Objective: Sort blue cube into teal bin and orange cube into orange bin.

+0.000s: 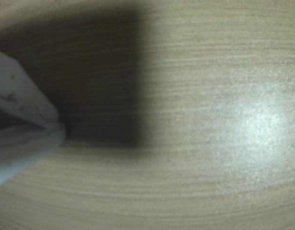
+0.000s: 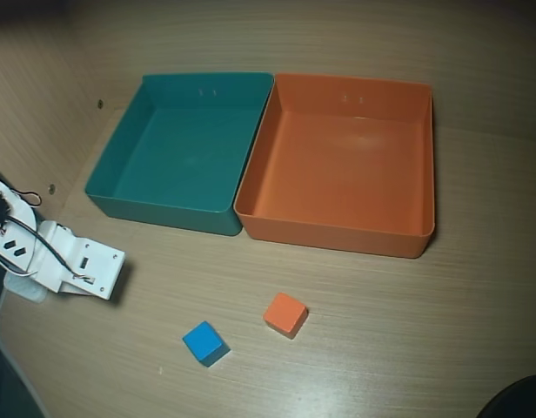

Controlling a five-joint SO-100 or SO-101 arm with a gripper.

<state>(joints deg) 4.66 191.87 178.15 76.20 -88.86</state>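
- Sitting on the wood-grain bench in the overhead view: teal bin, orange bin, two loose cubes, and the arm at frame left.
- Landmark = teal bin. Orange bin is just right of it, side walls touching or nearly so along the shared edge; both are upright with the open side up and nothing inside.
- Teal bin has two tiny holes in its far wall; the orange bin's far wall shows two faint marks in a similar spot.
- Blue cube lies on the bench well below the teal bin's near wall, roughly under its right corner, outside both bins, turned slightly askew.
- Orange cube lies on the bench below and right of the teal bin, right of the blue cube and slightly nearer the bins; the two cubes are near each other but apart.
- White arm body with black cables is below-left of the teal bin's near-left corner, apart from the bin and well left of both cubes.
- Hand seen only in the wrist view, blurry: white fingers come in from the left edge, tips drawn together with at most a thin dark slit between them, nothing grasped. Reads as clenched.
- Wrist view otherwise shows only bench grain, a dark shadow beside the fingers and a glare patch at right; no cube or bin there.
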